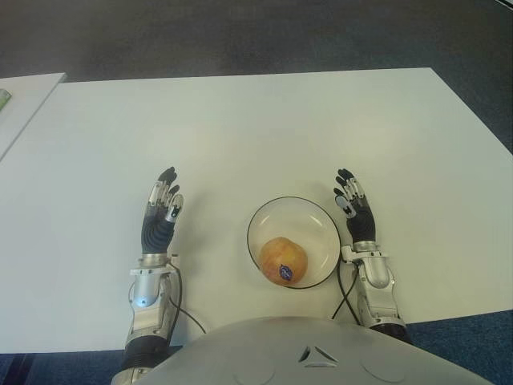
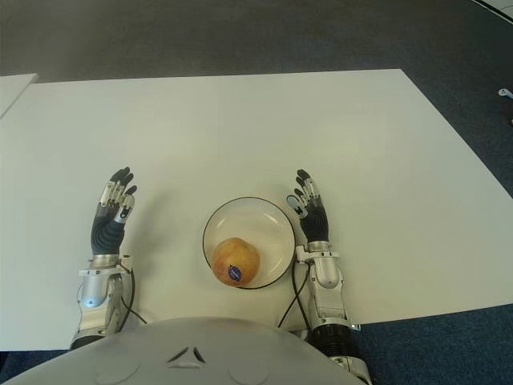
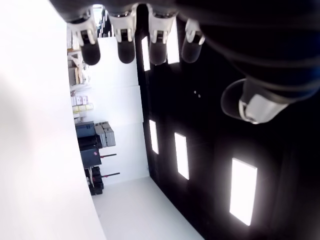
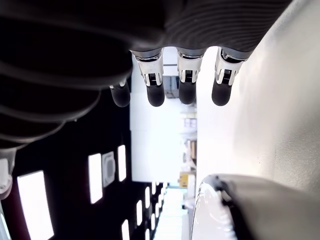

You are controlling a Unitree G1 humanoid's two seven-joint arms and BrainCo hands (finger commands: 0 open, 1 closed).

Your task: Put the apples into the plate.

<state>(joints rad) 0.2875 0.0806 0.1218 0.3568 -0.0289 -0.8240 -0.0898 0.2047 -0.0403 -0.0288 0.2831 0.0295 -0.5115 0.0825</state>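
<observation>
One yellow-red apple [image 1: 282, 260] with a dark sticker lies inside the clear, dark-rimmed plate [image 1: 314, 215] near the table's front edge. My right hand [image 1: 353, 207] shows just right of the plate, fingers straight and spread, holding nothing. My left hand [image 1: 162, 210] shows well to the left of the plate, also with fingers extended and nothing in it. In the right wrist view the plate's rim [image 4: 220, 186] appears close to the outstretched fingers [image 4: 155, 91]. No other apple is in view.
The white table [image 1: 256, 136] stretches far ahead of both hands. A second white surface [image 1: 24, 92] stands at the far left with a gap between. Dark carpet lies beyond the table's edges.
</observation>
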